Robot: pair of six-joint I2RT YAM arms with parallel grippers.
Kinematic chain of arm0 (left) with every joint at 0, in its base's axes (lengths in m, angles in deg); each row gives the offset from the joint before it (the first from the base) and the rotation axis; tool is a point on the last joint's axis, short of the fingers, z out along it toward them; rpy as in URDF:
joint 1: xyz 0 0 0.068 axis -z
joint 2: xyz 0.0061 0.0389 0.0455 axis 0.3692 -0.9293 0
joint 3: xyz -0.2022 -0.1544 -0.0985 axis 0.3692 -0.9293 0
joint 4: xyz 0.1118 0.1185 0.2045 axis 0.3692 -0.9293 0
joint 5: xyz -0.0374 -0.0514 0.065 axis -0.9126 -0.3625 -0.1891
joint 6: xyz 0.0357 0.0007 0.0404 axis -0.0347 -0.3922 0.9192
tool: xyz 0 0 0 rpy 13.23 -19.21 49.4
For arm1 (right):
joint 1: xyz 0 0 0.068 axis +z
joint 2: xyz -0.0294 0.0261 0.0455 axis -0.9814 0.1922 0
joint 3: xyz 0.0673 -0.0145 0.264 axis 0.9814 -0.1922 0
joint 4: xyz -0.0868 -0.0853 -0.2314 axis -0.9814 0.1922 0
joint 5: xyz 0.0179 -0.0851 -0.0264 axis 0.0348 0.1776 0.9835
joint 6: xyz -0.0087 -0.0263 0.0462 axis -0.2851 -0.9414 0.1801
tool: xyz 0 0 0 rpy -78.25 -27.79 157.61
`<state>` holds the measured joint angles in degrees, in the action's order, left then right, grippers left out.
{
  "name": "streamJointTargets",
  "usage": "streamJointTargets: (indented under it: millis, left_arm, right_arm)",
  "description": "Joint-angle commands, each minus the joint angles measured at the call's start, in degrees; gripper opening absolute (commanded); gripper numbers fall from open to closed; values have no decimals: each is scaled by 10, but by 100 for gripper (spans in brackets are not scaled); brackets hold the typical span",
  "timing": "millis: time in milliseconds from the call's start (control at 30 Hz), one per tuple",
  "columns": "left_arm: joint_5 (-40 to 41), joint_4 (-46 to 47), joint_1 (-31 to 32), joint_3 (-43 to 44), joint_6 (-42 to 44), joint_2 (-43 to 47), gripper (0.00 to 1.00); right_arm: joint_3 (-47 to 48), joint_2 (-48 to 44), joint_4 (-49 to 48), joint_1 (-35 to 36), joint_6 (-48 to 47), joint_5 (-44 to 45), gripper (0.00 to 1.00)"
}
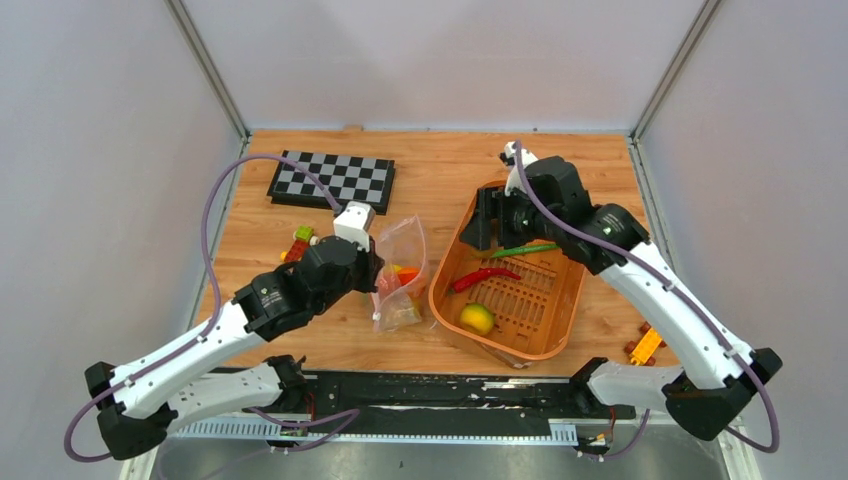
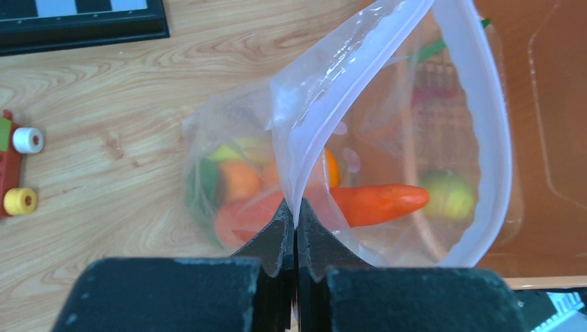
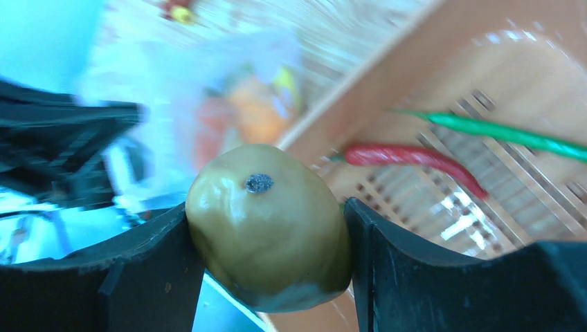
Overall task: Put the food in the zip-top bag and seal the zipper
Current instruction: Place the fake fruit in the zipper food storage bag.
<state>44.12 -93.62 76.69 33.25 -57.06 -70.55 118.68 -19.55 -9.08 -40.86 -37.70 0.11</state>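
Note:
The clear zip-top bag (image 1: 402, 262) lies on the table left of the orange basket (image 1: 550, 330). My left gripper (image 2: 296, 209) is shut on the bag's rim and holds its mouth open in a loop; the zipper strip (image 2: 493, 117) runs along that rim, unsealed. An orange-red carrot piece (image 2: 377, 203) and other orange and green food lie inside. My right gripper (image 3: 265, 207) is shut on an olive-brown fruit (image 3: 266, 228), above the basket's far left corner (image 1: 480, 225). A red chilli (image 3: 415, 158), a thin green stalk (image 3: 505, 131) and a yellow-green fruit (image 1: 478, 318) lie in the basket.
A chessboard (image 1: 332, 180) lies at the back left. Small block toys (image 2: 21, 142) sit left of the bag, by my left wrist. Another orange toy piece (image 1: 645, 347) lies at the right edge near my right arm.

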Motion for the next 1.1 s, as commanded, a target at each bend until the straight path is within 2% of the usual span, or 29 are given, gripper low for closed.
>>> streamJointTargets:
  millis: [0,67,200,367,500,767,900,1067]
  left_arm:
    - [-31,32,-2,41,-13,-18,0]
    - [-44,33,-2,54,-17,-29,0]
    - [-65,21,-2,90,-20,-49,0]
    - [-76,-18,-2,125,-17,-66,0]
    - [-73,-17,-2,116,-24,-51,0]
    - [-64,-15,-2,105,-32,-26,0]
    - [-57,-16,-2,100,-34,-18,0]
    - [-52,-12,-2,107,-31,-22,0]
  right_arm:
    - [18,-41,-168,5,34,-119,39]
    - [17,-43,-208,24,36,-118,40]
    - [33,-25,-226,80,13,-83,41]
    - [54,17,-235,159,-32,-23,42]
    - [57,50,-224,198,-59,59,45]
    - [45,83,-234,204,-92,159,48]
    - [41,78,-240,204,-105,160,53]
    - [51,89,-222,204,-109,122,62]
